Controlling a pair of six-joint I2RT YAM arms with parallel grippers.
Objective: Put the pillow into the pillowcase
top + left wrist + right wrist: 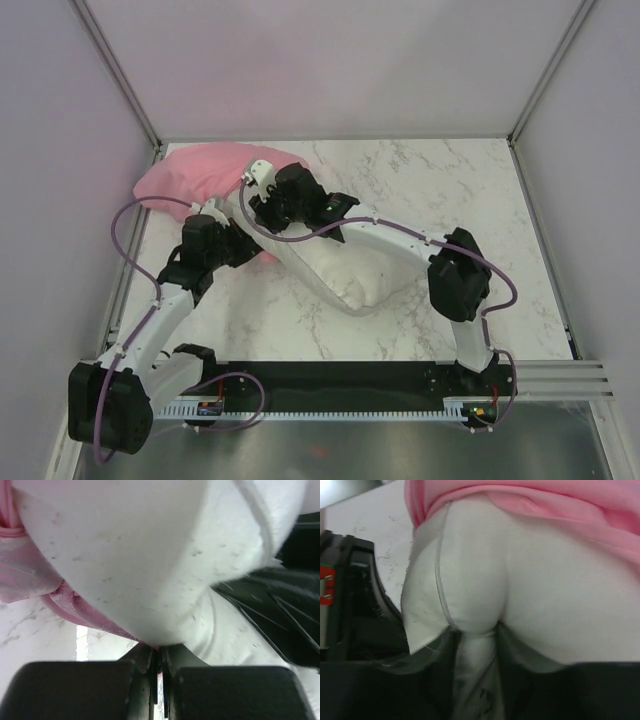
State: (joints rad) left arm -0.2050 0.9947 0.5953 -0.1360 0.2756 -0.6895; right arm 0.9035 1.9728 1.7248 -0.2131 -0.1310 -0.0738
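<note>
Left gripper [159, 655] pinches case [75, 611] hem; right gripper [475, 647] half-parted astride a pillow [545, 595] fold, grip unclear: pushing may drag hem from left jaws

Bright, even light; pillow [125, 555] blurred up close

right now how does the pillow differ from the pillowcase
The pillow is plain white and puffy; the pillowcase is shiny pink and bunched up. The pillow lies mostly bare; the pillowcase covers only its far-left end. Both are soft fabric.
</note>
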